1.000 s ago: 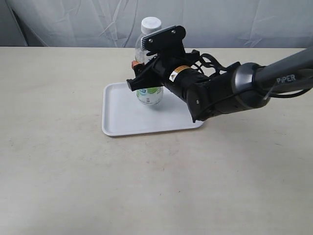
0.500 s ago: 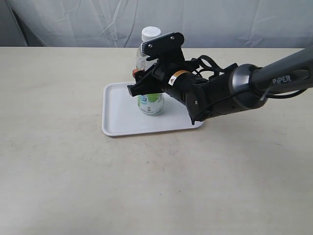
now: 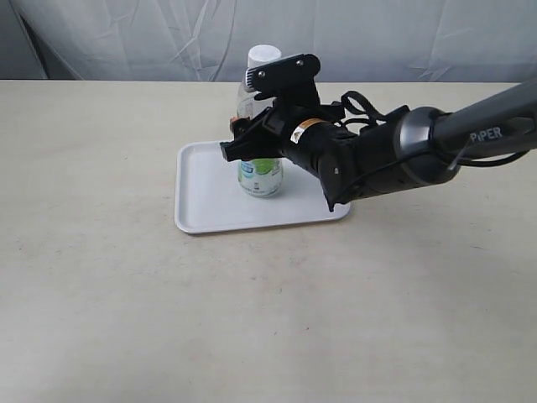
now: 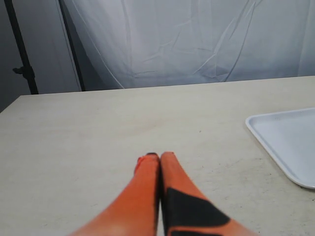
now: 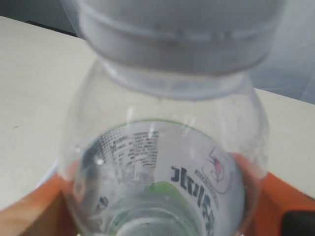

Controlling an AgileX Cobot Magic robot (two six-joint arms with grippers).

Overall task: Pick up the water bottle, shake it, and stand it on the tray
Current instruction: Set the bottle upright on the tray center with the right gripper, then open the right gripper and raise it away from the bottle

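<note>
- The right gripper was closed around the upper body of the water bottle, just under its shoulder, with one jaw on each side.
- In the right wrist view, orange fingers pressed against both sides of the clear wall.
- The bottle stood upright between the jaws. Its base was below the gripper and looked to rest on the white tray, though contact could not be confirmed.
- The tray lay on the table, directly beneath the gripper.
- The left gripper was empty, with its orange fingers pressed together, and only an edge of the tray showed off to one side of it.
- Handling, as a judgement: the bottle was probably light, with a thin, smooth wall that gives under pressure and can slip. A moderate grip across the round body below the shoulder looked safest, and a tall narrow bottle could tip on release.
- The white cap was plain.
- The label carried dark lettering and a block of fine print, neither readable, plus a small round emblem and green marks.
- The right arm bore the word "PiPER".
</note>
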